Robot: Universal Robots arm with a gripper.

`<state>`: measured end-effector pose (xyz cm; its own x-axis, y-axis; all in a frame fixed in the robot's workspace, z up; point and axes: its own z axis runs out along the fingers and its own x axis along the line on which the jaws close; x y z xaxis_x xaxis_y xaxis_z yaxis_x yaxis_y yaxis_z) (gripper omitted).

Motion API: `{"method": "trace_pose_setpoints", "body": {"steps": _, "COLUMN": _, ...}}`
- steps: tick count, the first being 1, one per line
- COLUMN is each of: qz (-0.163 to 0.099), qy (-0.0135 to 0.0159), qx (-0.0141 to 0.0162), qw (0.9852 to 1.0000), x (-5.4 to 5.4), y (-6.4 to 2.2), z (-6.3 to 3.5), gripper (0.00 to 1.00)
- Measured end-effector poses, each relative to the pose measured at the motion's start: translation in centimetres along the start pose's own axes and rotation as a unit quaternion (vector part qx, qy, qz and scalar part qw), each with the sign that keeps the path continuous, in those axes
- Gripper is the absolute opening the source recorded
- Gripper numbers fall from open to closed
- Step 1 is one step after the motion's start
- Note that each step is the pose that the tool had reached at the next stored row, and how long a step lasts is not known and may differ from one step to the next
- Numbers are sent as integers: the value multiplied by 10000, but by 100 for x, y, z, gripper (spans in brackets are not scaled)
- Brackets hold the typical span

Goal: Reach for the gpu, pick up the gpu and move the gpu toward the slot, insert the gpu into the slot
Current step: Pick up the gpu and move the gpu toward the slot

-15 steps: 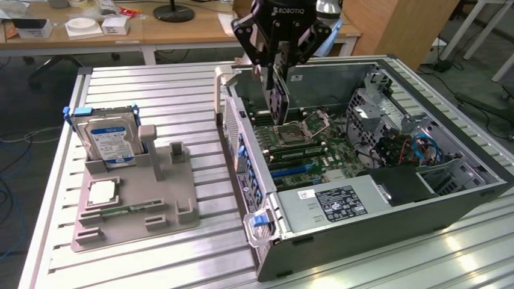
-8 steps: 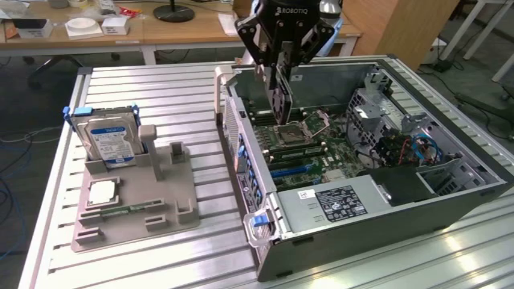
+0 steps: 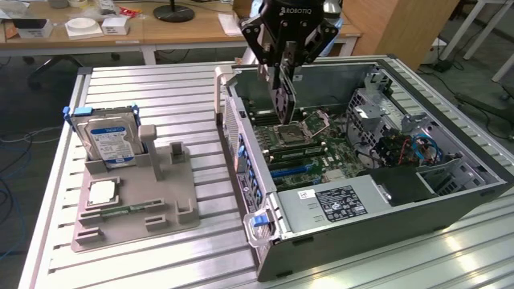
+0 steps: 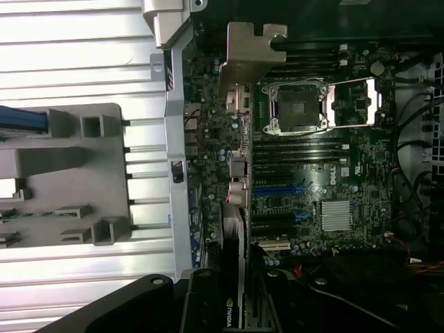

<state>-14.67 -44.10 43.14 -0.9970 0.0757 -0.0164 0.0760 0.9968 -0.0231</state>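
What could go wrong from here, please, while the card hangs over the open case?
The gpu, clamped in the gripper, hangs above the motherboard near the processor socket, short of the blue slot; descending here could strike the socket. Its metal bracket might also snag the case wall.

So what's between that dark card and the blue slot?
In the exterior view, the gpu hangs from the hand over the board; the silver processor socket and black memory slots lie between it and the slot.

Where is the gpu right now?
Exterior view: the gpu hangs upright in the end effector, over the open case, close to the processor socket.
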Motion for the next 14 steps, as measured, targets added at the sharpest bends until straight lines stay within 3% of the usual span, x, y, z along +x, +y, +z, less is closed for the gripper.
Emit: {"method": "trace_pose_setpoints", "body": {"steps": 14, "qz": 18, "qy": 1, "qx": 1, "qw": 10000, "x": -95, "y": 7, "z": 1, "gripper": 26}}
